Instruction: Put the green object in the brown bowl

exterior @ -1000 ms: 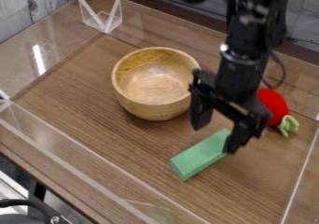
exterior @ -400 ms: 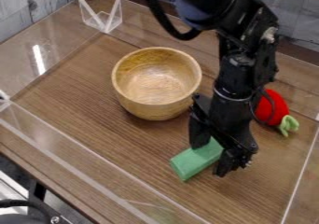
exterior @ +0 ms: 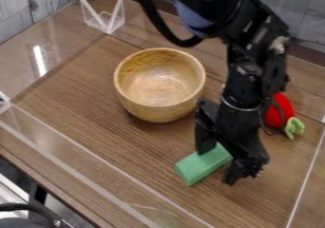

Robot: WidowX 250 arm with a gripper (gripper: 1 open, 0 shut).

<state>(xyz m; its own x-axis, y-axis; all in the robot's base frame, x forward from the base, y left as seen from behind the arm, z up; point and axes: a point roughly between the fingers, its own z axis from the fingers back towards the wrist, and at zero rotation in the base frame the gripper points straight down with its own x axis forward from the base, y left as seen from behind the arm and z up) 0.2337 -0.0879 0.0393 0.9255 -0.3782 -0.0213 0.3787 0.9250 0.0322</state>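
The tool is seen lower than a second ago, brought down over the right end of the green block, with its jaws spread wide, one on each side of that end. No grasp is shown; the tool is released. The block is found flat on the bench, in the same place and at the same slant as before, in front of and to the right of the bowl and apart from it. The bowl is unchanged and holds nothing. The block's right end is covered by the tool, so contact between fingers and block cannot be judged. The strawberry is partly hidden behind the arm. The arm is cut off at the upper edge.
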